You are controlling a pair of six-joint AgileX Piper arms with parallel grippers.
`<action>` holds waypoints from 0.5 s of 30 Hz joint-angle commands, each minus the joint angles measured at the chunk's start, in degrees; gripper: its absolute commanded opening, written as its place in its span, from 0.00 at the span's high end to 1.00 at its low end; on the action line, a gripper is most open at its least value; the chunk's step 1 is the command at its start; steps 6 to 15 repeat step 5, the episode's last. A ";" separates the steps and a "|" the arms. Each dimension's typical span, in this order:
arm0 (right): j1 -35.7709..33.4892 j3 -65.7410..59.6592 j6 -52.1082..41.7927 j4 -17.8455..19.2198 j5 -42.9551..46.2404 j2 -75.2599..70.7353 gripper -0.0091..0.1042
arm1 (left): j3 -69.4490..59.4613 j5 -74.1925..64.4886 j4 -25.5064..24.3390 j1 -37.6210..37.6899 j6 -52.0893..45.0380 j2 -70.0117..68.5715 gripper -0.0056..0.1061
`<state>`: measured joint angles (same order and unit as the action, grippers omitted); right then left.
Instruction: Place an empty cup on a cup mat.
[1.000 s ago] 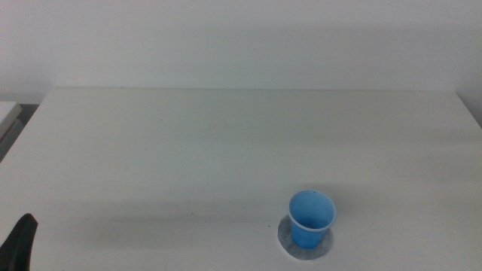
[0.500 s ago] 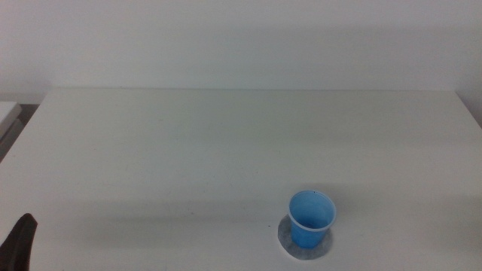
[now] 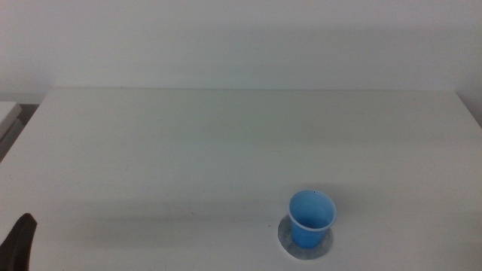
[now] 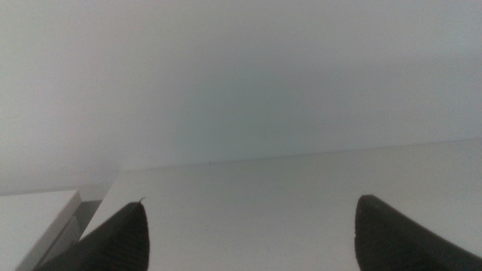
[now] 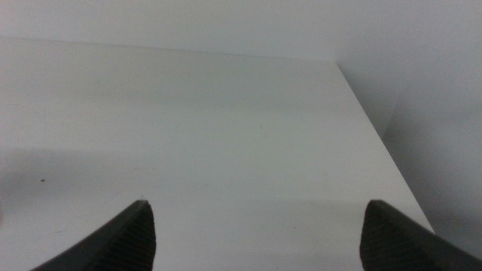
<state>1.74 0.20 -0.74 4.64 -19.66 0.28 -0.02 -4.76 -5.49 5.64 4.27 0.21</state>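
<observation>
The blue cup [image 3: 311,219] stands upright on the round grey cup mat [image 3: 284,238] near the table's front edge, right of centre, in the middle view. It looks empty inside. No gripper touches it. My left gripper [image 4: 248,226] is open and empty, with only a dark tip [image 3: 20,239] showing at the bottom left corner of the middle view. My right gripper [image 5: 260,226] is open and empty; it is out of the middle view. Neither wrist view shows the cup or the mat.
The white table [image 3: 226,143] runs back to a pale wall. Its right edge [image 5: 369,128] shows in the right wrist view. A pale ledge [image 3: 7,113] lies off the table's left side.
</observation>
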 commanded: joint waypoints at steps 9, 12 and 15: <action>0.26 -0.20 -0.57 0.85 0.87 -0.28 0.10 | 0.02 0.70 0.39 0.03 0.16 -0.21 0.11; 0.26 -0.20 -0.57 0.85 0.87 -0.28 0.10 | 0.02 0.70 0.39 0.03 0.16 -0.21 0.11; 0.26 -0.20 -0.57 0.85 0.87 -0.28 0.10 | 0.02 0.70 0.39 0.03 0.16 -0.21 0.11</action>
